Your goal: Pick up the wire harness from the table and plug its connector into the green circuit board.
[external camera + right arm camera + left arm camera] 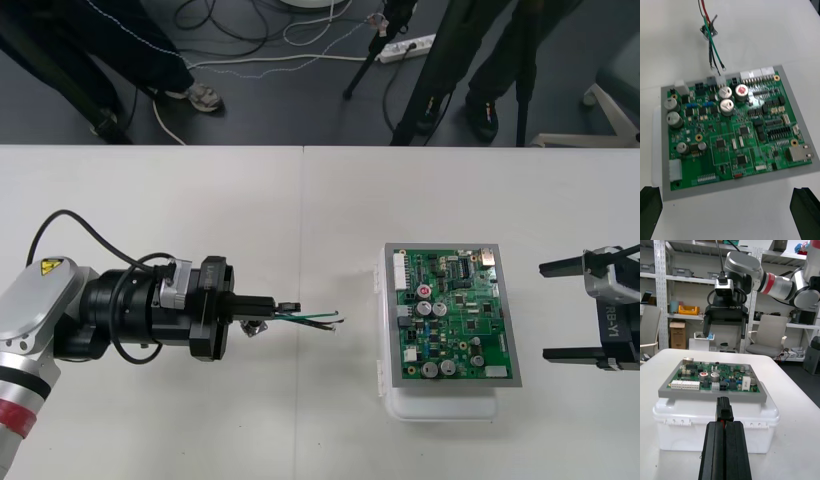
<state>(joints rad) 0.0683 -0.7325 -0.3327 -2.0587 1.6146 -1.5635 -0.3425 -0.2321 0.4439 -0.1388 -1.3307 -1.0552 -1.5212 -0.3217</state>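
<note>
The green circuit board (pixel 452 315) sits on its white base (pixel 440 405) at the table's right. My left gripper (pixel 284 308) hovers level to the left of the board, shut on the wire harness (pixel 315 318). Its green and black wires trail toward the board, ending short of it. In the left wrist view the small black plug (pixel 723 410) sticks out between the shut fingers (pixel 715 450), facing the white base (pixel 715 422) just below the board (pixel 711 380). My right gripper (pixel 563 311) is moving, open, right of the board. The right wrist view shows the harness (pixel 710 35) beyond the board (pixel 737 135).
The right gripper (pixel 724 320) is behind the board in the left wrist view. The table's far edge (pixel 320 147) runs along the top of the front view, with cables and tripod legs on the dark floor beyond it.
</note>
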